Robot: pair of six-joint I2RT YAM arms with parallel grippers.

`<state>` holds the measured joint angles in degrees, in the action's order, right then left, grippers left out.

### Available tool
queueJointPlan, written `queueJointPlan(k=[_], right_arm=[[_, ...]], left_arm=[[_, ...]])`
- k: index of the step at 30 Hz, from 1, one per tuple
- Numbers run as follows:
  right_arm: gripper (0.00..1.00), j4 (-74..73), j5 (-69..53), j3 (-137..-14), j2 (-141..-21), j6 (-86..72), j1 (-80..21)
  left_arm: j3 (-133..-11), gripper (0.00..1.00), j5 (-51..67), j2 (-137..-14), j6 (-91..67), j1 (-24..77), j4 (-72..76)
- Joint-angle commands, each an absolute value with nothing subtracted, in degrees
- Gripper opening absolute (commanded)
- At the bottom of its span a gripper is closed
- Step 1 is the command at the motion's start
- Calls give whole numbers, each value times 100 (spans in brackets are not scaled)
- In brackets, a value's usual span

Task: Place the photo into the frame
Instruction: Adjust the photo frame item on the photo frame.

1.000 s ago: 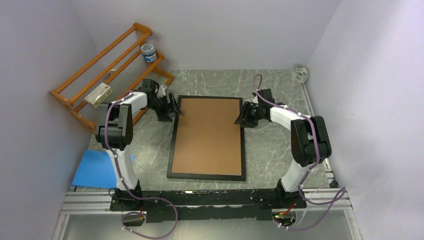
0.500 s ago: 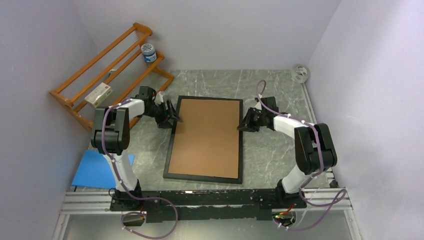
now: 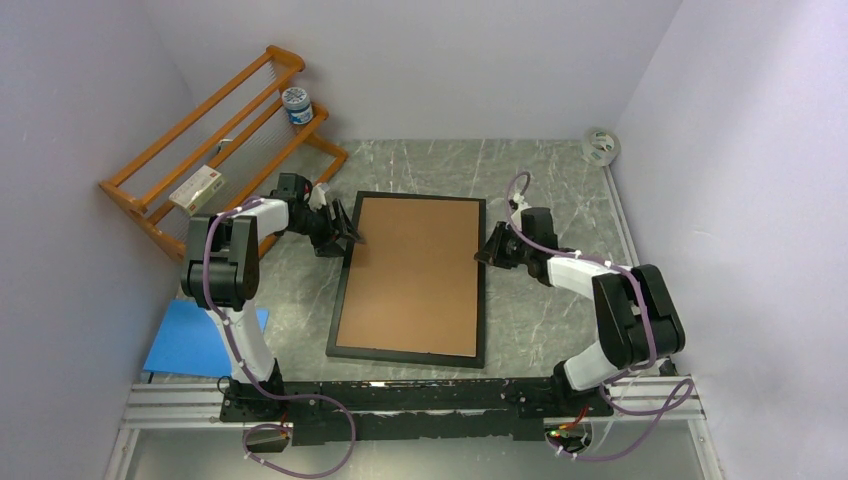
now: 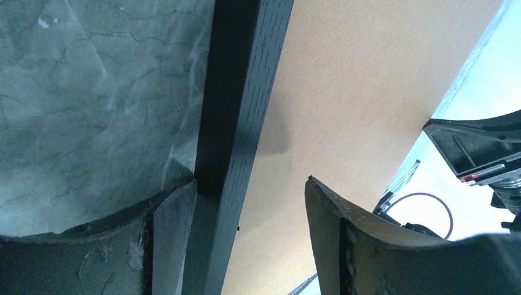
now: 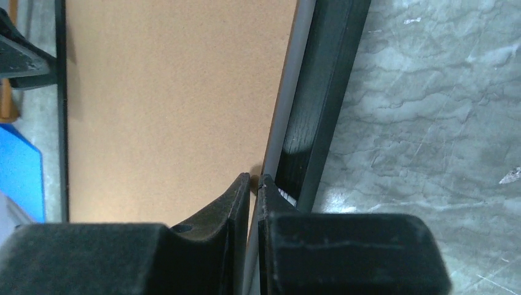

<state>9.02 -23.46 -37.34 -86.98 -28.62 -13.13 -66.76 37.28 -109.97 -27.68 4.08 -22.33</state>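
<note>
The black frame (image 3: 405, 353) lies flat in the middle of the table, slightly askew, filled by a brown backing board (image 3: 412, 275). The photo is hidden. My left gripper (image 3: 345, 232) is open astride the frame's left rail (image 4: 236, 92): one finger rests outside it on the table, the other hangs over the board (image 4: 356, 80). My right gripper (image 3: 487, 250) sits at the right rail (image 5: 325, 80). Its jaws are shut to a hairline slit (image 5: 255, 176) over the seam between board (image 5: 172, 92) and rail. Whether they pinch anything I cannot tell.
An orange wooden rack (image 3: 215, 140) stands at the back left with a jar (image 3: 297, 104) and a small box (image 3: 197, 188) on it. A blue sheet (image 3: 195, 338) lies near the left arm's base. A tape roll (image 3: 600, 146) sits at the back right corner.
The frame's near end has swung a little to the left. My right gripper has closed and slid nearer along the right rail. The left gripper narrowed slightly and stayed at the left rail.
</note>
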Motion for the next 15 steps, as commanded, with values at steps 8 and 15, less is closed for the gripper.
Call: queueJointPlan(k=[8, 15], right_arm=[[22, 2014, -1796, -3835, -8445, -2098, -1609], [22, 1876, -1604, -3885, -8397, -2030, -1752]], left_arm=[[-6803, 72, 3891, -11188, -2572, 571, -2467], [-6901, 73, 3831, -11222, -2489, 572, -2575]])
